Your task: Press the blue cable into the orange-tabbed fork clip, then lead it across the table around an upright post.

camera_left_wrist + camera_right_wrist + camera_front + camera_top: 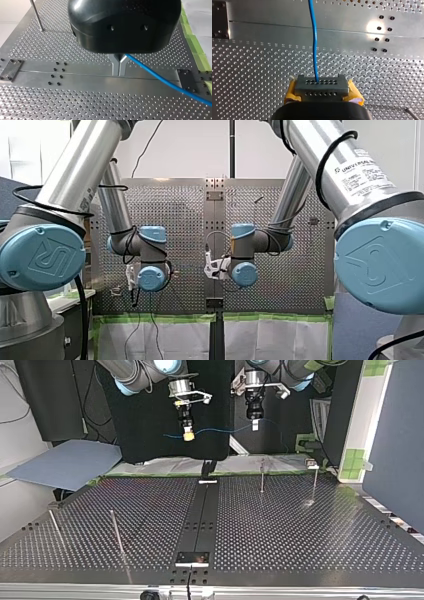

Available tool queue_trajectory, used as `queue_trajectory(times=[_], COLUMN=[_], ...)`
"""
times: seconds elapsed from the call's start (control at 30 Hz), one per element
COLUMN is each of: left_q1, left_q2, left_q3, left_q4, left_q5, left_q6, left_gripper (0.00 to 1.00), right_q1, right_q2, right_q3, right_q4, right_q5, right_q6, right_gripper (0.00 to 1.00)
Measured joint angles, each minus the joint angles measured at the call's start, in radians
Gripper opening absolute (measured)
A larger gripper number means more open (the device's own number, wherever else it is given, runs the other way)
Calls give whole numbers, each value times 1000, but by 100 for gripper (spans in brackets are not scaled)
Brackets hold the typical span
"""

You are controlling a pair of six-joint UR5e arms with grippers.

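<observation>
The blue cable [220, 429] hangs stretched in the air between both grippers, above the table's far edge in the top view. My right gripper [188, 436], with yellow pads, is shut on the cable [314, 45], which runs straight ahead from its grey fingers [321, 86]. My left gripper [254, 425] has its metal fingertips [119, 67] pressed together on the cable [160, 77], which trails off to one side over the plate. Thin upright posts [262, 476] [315, 484] stand near the far right of the top view. I cannot make out an orange-tabbed clip.
Two more posts [117, 532] [55, 527] lean at the top view's near left. A dark centre strip [206, 510] splits the perforated table [300, 530]. A small pale fixture [312, 464] sits at the far right edge. Another post [37, 15] stands beyond my left gripper.
</observation>
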Motion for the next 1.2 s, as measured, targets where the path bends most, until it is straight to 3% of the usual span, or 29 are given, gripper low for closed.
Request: queue_trajectory(times=[0.7, 1.2], left_q1=[-1, -6], left_q2=[-1, -39], left_q3=[0, 0], left_q4=[0, 0], left_q5=[1, 2], left_q6=[1, 3], left_gripper=[0, 0], right_q1=[0, 0], right_q2=[0, 0], right_q3=[0, 0], right_q4=[0, 0], right_q5=[0, 0], right_q6=[0, 0], right_gripper=[0, 0])
